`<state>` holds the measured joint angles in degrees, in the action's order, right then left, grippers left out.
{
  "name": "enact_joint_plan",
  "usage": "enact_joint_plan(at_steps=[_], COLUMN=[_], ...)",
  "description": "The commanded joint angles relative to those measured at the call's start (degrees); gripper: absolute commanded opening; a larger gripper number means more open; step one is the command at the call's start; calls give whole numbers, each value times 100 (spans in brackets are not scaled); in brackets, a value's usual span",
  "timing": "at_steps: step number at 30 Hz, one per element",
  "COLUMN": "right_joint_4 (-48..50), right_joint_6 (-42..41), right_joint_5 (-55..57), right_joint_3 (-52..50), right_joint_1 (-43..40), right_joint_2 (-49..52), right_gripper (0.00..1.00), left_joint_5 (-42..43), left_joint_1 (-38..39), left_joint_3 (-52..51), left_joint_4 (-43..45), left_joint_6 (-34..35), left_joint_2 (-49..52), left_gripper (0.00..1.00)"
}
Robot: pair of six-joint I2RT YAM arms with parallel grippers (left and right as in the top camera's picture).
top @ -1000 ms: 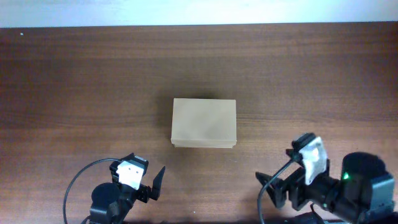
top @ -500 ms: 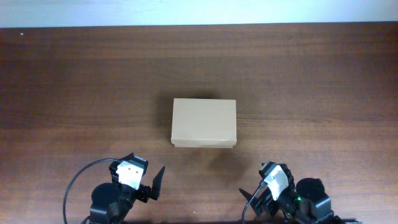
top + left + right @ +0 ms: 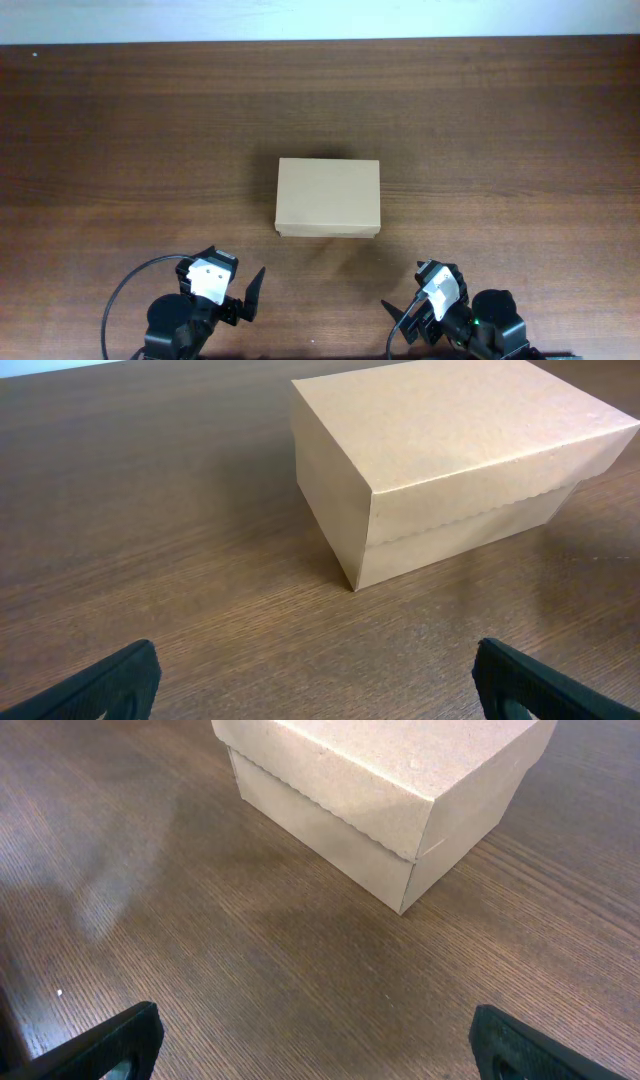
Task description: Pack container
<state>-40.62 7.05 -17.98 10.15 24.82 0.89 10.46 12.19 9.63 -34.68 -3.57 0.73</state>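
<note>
The container is a plain tan cardboard box with its lift-off lid on, in the middle of the wooden table. It also shows in the left wrist view and in the right wrist view. My left gripper is open and empty near the front edge, left of the box; its fingertips frame bare wood in the left wrist view. My right gripper is open and empty near the front edge, right of the box, also over bare wood in the right wrist view.
The dark wooden table ends at a pale strip along the far edge. A black cable loops beside the left arm.
My right arm has pulled back and to the left, from the front right corner to a spot nearer the box's front. The left arm and the box have not moved.
</note>
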Motion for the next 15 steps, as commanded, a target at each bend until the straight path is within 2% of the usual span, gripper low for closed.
enact_joint_plan(at_steps=[1,15], right_joint_4=[17,17], right_joint_6=[-63,-63], right_joint_5=[68,68], right_joint_3=[-39,-39], right_joint_1=[33,33], right_joint_2=[-74,-74], right_gripper=[99,99], left_joint_5=[-24,-24], left_joint_1=[-35,-35], left_joint_3=[-11,-11], left_joint_4=[0,0], left_joint_6=[35,35], left_joint_2=[-44,-44], left_gripper=[99,100])
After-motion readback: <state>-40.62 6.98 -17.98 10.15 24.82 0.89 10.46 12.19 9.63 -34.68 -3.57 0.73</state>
